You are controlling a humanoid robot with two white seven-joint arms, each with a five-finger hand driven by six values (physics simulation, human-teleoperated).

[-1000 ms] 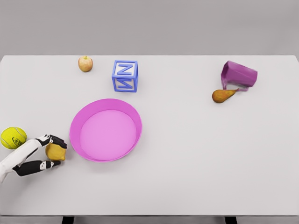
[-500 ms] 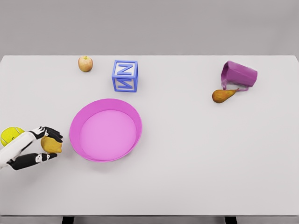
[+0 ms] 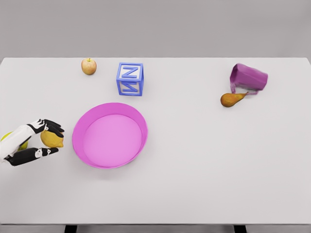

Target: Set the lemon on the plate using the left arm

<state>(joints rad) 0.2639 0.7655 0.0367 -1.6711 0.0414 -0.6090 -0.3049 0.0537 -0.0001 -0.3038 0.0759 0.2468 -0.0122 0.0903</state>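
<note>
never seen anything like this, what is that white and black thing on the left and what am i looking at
It is a simulated humanoid robot's left hand, seen from a camera on its head looking down at a white table. The hand grips a yellow lemon, meant for the pink plate just right of it. A tennis ball peeks out behind the arm. Farther back sit an apple and a blue letter block; at the right, a tipped purple mug with a pear beside it. The right arm is not visible.
</note>
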